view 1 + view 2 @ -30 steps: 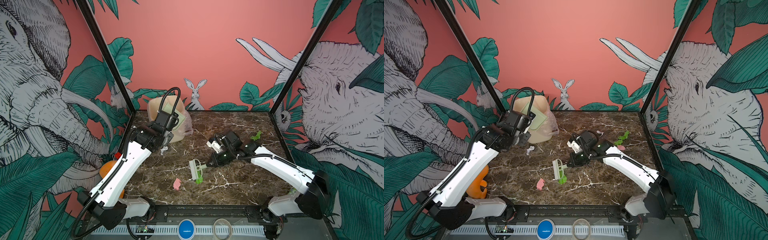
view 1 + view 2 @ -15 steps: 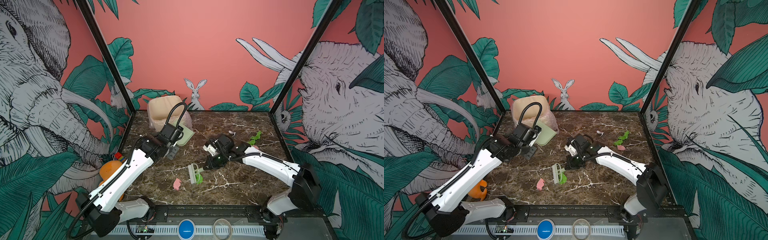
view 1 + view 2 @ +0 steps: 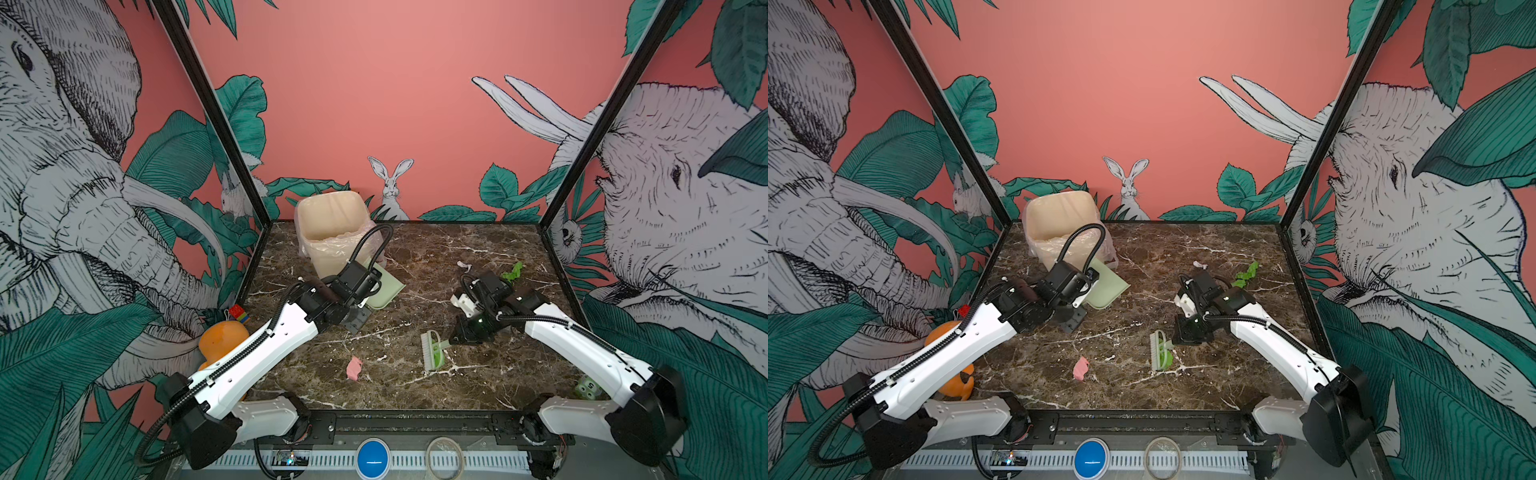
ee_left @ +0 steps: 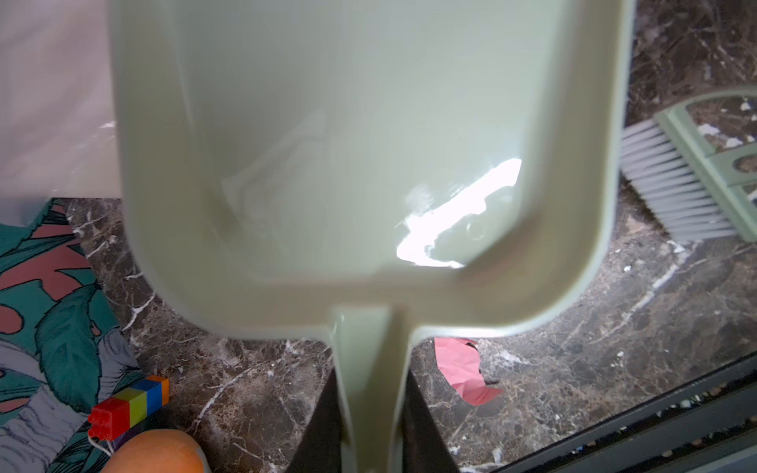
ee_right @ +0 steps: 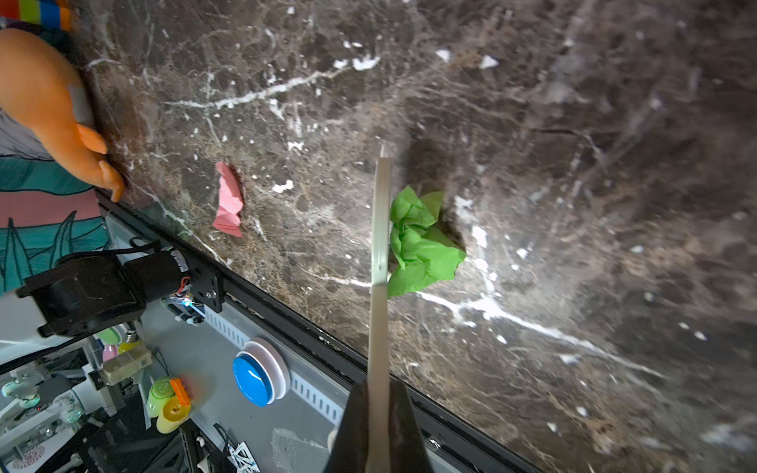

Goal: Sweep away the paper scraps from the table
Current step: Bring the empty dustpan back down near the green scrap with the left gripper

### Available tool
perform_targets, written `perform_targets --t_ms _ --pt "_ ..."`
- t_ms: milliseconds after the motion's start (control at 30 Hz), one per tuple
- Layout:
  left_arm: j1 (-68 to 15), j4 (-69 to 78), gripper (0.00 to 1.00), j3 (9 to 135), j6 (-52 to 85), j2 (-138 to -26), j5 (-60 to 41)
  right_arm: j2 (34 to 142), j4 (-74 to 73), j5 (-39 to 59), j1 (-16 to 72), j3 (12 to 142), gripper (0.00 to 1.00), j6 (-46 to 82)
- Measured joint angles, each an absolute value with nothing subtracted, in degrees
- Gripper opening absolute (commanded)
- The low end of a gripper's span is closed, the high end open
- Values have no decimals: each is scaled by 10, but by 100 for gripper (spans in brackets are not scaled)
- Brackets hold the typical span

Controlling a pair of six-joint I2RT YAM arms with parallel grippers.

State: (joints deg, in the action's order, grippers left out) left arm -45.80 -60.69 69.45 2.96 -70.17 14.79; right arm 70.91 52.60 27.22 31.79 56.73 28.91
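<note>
Right hand (image 5: 379, 426): clenched on the handle of the brush (image 5: 379, 245), which the right wrist view shows edge-on. A green scrap (image 5: 422, 241) lies against the brush head, touching it, on the bench (image 5: 573, 204). A pink scrap (image 5: 229, 200) lies apart from the brush, nearer the front edge.

Left hand (image 4: 370, 413): grasping the handle of the dustpan (image 4: 348, 143). In a top view the dustpan sits just in front of the cream bin (image 3: 332, 224), well apart from the pink scrap.

Only the top views show a white scrap (image 3: 463, 265) and a second green scrap (image 3: 513, 272), which lie beyond the right arm, towards the far right of the bench.
</note>
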Motion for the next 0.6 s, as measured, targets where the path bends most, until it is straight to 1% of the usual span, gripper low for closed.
perform_targets --t_ms 133,267,433,600 --pt "-483 -592 12 671 41 -717 129 687 571 260 287 566 0 263" --pt "-507 -574 12 649 50 -736 106 680 607 254 281 579 0 249" --pt "-529 -556 13 623 52 -757 76 666 646 244 281 633 0 234" --pt "-537 -543 13 605 51 -771 50 657 704 201 278 693 0 209"
